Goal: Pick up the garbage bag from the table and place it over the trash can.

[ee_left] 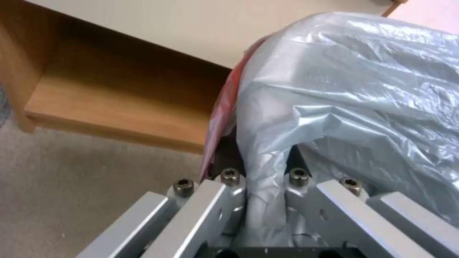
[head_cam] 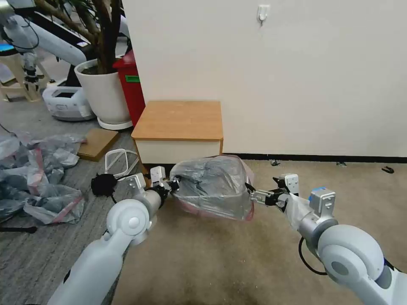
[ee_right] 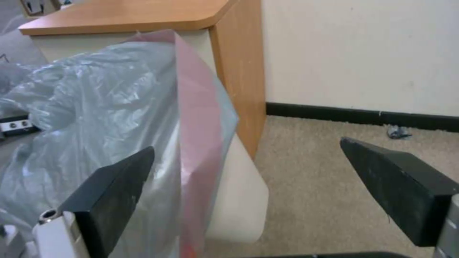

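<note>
The garbage bag point(head_cam: 214, 186) is lying draped over the trash can point(ee_right: 239, 193), which is standing on the carpet just in front of the table point(head_cam: 180, 118); the grey film is covering the can's top and sides, with the pink-red band hanging along the lower edge and up the side nearest the right arm.

The left arm is reaching forward and slightly inward from the lower left, its elbow bent low, bringing the left gripper point(head_cam: 173, 185) against the bag's left side; in the left wrist view the left gripper point(ee_left: 264, 200) is pinching a bunched fold of the grey plastic between its closed fingers point(ee_left: 225, 200), with the bag point(ee_left: 354, 96) billowing beyond them and the table's low shelf point(ee_left: 119, 104) lying behind.

The right arm is stretching in from the lower right, forearm angled up toward the bag's right edge; the right gripper point(head_cam: 251, 191) is sitting at that edge, and in the right wrist view its two dark fingers point(ee_right: 114, 190) are standing spread wide apart, holding nothing; one finger is lying against the bag's film point(ee_right: 95, 118) while the other is hanging over bare carpet; the can's cream wall is showing below the pink band.
</note>
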Controlling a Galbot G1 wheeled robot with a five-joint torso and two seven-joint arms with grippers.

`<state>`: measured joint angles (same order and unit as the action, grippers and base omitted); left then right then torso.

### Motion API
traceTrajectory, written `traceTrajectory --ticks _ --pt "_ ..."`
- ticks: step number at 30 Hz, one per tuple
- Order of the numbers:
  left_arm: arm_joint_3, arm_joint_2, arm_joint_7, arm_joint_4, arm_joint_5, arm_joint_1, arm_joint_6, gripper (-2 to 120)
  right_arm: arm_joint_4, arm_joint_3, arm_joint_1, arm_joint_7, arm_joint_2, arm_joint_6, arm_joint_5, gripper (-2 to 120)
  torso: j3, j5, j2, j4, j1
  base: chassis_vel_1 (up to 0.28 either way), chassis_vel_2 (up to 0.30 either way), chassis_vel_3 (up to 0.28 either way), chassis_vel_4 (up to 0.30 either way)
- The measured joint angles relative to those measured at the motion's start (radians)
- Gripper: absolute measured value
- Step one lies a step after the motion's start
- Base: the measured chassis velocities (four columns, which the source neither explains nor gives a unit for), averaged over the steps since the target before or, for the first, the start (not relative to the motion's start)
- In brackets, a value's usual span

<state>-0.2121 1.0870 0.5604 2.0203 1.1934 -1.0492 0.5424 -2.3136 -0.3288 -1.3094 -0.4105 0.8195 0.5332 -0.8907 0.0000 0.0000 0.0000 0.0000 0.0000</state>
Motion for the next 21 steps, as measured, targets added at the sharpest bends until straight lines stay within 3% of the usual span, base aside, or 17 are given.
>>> traceTrajectory --ticks 21 --pt "0.002 0.003 0.002 0.004 0.0 0.003 0.0 3 0.012 0.003 0.009 -0.011 -0.012 -0.002 0.061 99 0.0 0.0 0.0 0.0 0.0 0.0 0.0 0.0 0.0"
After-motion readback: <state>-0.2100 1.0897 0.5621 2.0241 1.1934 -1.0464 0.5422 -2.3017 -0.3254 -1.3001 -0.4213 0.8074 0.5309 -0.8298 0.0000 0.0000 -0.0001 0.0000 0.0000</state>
